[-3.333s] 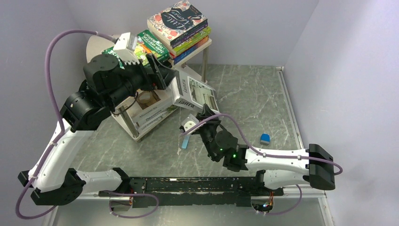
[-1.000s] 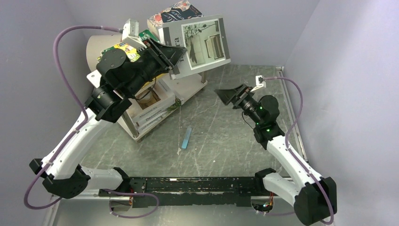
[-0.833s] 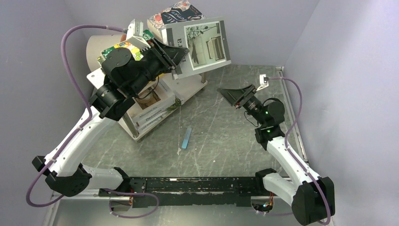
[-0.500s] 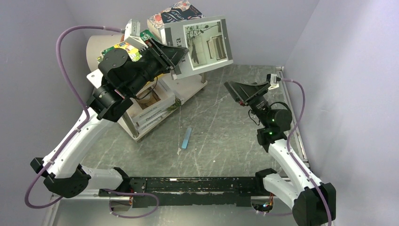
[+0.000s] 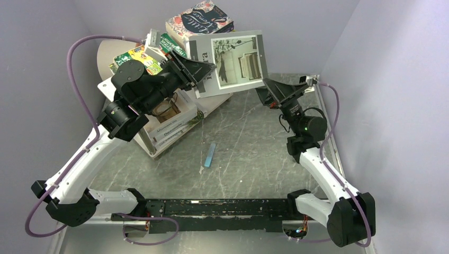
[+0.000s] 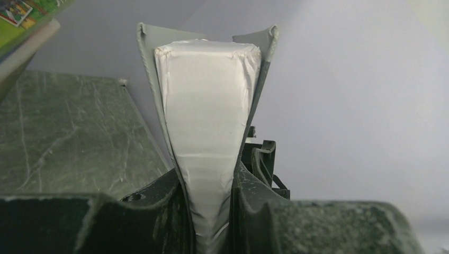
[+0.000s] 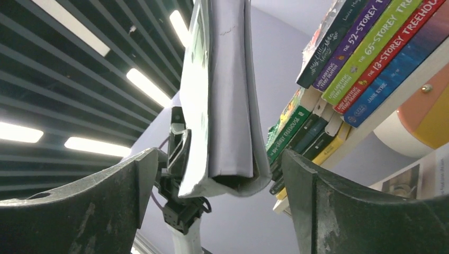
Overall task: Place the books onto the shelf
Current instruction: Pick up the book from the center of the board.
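My left gripper (image 5: 197,71) is shut on a large grey-white book (image 5: 233,63) with a photo cover and holds it up in the air, right of the shelf (image 5: 214,104). In the left wrist view the book's page edge (image 6: 209,106) is pinched between the fingers (image 6: 249,196). My right gripper (image 5: 278,91) is open just under the book's lower right corner. In the right wrist view the book's lower edge (image 7: 227,106) hangs between the wide fingers (image 7: 339,206), with a gap on each side. More books (image 5: 200,24) are stacked on the shelf's top board, their spines (image 7: 365,47) seen from below.
A small flat blue bar (image 5: 210,155) lies on the marble table. White books (image 5: 169,124) lie on the shelf's lower tier. A white cylinder with a peach end (image 5: 108,53) stands behind the shelf. Walls close in at the back and right.
The left arm has carried the held book right and a little higher. The right gripper has risen and moved up under the book's lower right corner, now open.
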Controlling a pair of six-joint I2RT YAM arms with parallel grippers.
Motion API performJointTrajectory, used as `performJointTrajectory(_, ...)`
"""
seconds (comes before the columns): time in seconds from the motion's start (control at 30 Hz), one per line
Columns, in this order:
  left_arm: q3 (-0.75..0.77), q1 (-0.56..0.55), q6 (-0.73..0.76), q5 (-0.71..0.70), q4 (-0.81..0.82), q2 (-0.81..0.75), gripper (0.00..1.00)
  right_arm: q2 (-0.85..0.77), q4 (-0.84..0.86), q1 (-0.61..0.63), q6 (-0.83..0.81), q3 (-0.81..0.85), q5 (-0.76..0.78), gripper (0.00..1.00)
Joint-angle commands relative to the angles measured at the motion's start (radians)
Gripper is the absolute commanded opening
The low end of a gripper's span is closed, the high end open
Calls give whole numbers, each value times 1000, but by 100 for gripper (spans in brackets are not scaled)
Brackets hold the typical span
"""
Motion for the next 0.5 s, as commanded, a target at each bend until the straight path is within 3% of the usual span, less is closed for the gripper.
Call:
performJointTrajectory(0.0,-10,4,-48,55,51,-30,29,25,84,-9,79,29,30,85)
performJointTrajectory(0.2,-33,5,-73,83,50,-36,36,48,120,-9,169,8,14,54)
performJointTrajectory(0.33,-35,6,-71,82,26,-44,42,33,115,-10,180,-16,45,43)
performJointTrajectory(0.47,-14,7,-27,19,-38,-56,66,27,118,-13,203,-32,50,34)
